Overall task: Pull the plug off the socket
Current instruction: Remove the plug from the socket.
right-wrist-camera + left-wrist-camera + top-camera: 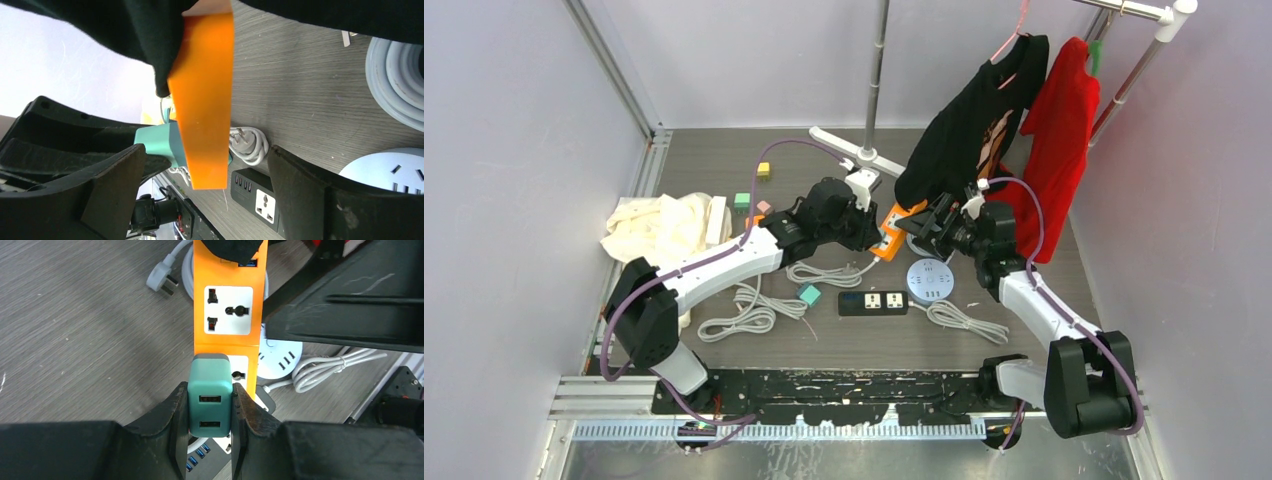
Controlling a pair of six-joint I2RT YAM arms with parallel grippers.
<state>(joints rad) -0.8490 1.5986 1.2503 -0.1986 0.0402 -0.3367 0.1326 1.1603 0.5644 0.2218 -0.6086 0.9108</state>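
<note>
The orange power strip [227,310], probably stiff but light, is sitting between the released jaws of the right end effector [206,150]. The left end effector [208,392] is clenching the small teal plug [210,396] by its smooth, likely slippery flanks. The plug is sitting in the strip just ahead.
</note>
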